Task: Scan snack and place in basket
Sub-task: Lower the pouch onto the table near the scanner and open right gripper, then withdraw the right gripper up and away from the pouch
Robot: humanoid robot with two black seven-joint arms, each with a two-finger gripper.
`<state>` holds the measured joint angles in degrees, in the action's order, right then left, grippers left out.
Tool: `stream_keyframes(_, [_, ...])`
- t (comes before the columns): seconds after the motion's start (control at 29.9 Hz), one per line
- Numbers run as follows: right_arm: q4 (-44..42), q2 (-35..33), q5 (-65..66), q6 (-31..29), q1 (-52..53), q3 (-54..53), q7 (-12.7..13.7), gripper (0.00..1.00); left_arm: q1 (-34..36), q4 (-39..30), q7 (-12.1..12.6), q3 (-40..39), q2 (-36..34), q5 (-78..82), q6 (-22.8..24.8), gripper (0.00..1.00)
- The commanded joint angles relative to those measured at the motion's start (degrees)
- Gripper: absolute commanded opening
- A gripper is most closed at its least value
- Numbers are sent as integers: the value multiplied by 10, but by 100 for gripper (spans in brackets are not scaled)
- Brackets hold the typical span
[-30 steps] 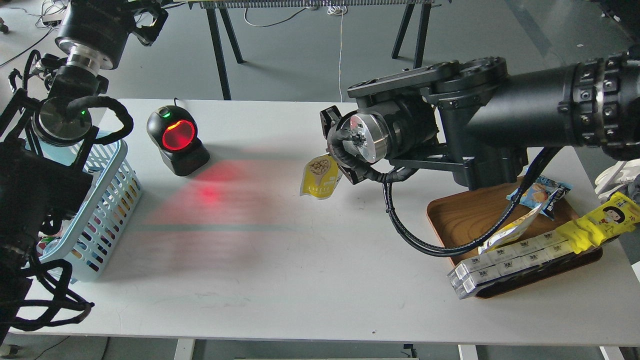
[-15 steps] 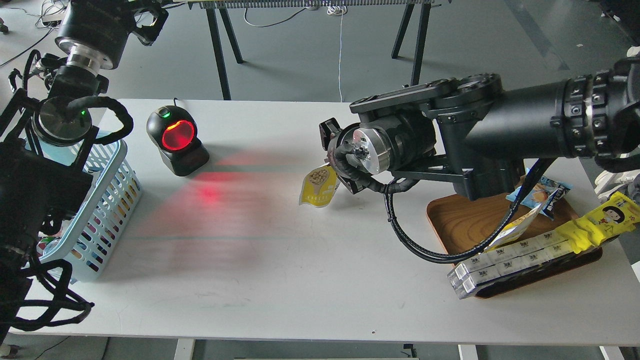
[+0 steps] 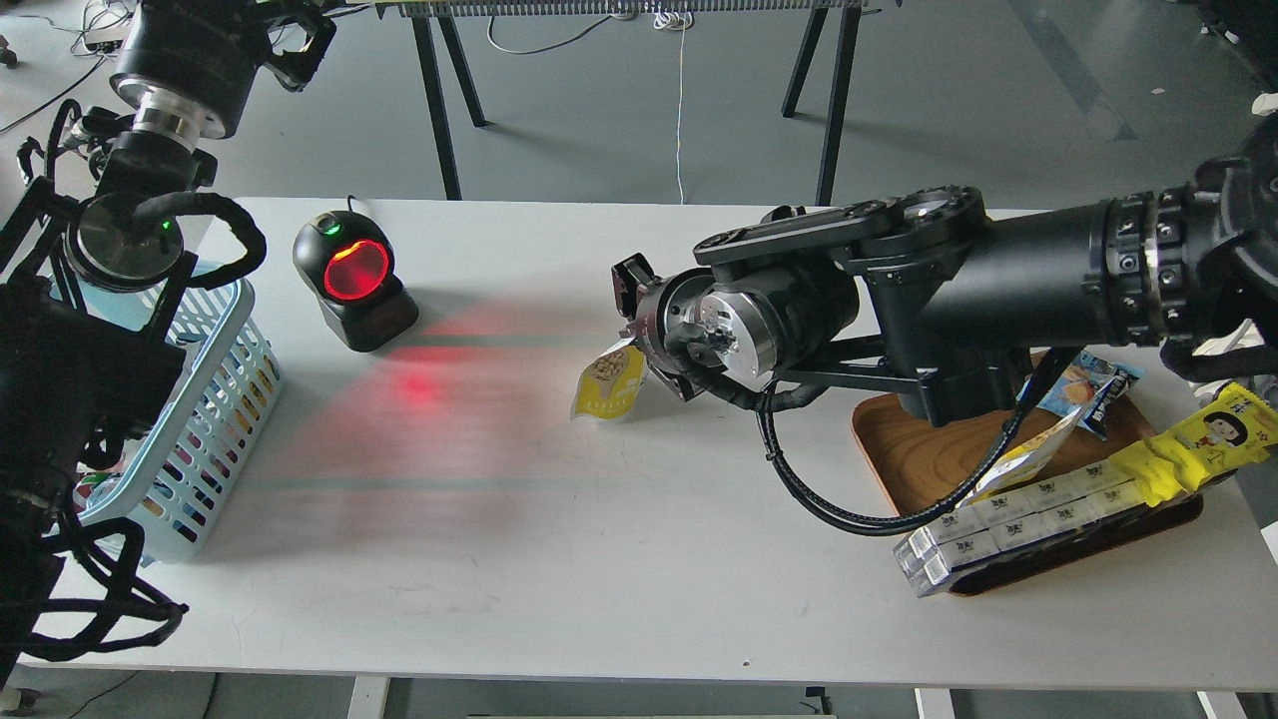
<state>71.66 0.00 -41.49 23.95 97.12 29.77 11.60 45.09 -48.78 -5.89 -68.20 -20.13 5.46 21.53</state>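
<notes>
My right gripper [image 3: 633, 338] is shut on the top edge of the snack [image 3: 607, 381], a small yellow pouch picturing beige nuts. The pouch hangs tilted just above the white table [image 3: 519, 539], near the middle of the view, with its printed face turned toward me. The light blue slotted basket [image 3: 222, 391] stands at the table's left edge, partly hidden behind my left arm. My left arm rises along the left edge of the view to the top left corner; its far end [image 3: 296, 42] is dark and its fingers cannot be told apart.
A black barcode scanner [image 3: 353, 280] with a glowing red window stands at the back left and throws red light on the table. A brown wooden tray [image 3: 924, 449] at the right holds a blue snack packet [image 3: 1083, 384], a long yellow pack [image 3: 1193, 444] and white boxes [image 3: 1008, 524].
My right gripper has moved left and lower with the snack, toward the scanner. The pouch has tilted more. The left arm has not moved.
</notes>
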Motion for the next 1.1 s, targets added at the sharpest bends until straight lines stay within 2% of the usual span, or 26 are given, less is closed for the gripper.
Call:
stream_keyframes(0.0, [-3, 0, 8, 0, -4, -1, 0, 15, 0, 0, 0, 0, 0, 0, -1, 100])
stream_keyframes(0.1, [-6, 0, 13, 0, -7, -1, -1, 40, 0, 0, 0, 0, 0, 1, -2, 100])
stream_keyframes(0.17, [-12, 0, 14, 1, -7, -4, -3, 63, 0, 0, 0, 0, 0, 1, -3, 100])
stream_keyframes(0.23, [-14, 0, 15, 3, -7, -10, -7, 80, 0, 0, 0, 1, 0, 1, -3, 100])
stream_keyframes(0.33, [-26, 0, 15, 4, -7, -19, -8, 96, -3, 0, 0, 1, -1, 1, -4, 100])
stream_keyframes(0.7, [-28, 0, 44, 4, 13, -41, -7, 99, -5, 0, 1, 2, -23, 2, -7, 100])
stream_keyframes(0.94, [-20, 0, 51, 2, 52, -95, -7, 99, -4, 1, 5, 3, -39, 2, -7, 100])
stream_keyframes(0.97, [-18, -5, 52, 1, 55, -105, -7, 99, -4, 1, 6, 4, -44, 2, -7, 100])
stream_keyframes(1.07, [-10, -83, 53, 0, 57, -141, -7, 99, -3, -6, 9, 10, -65, 3, -5, 100])
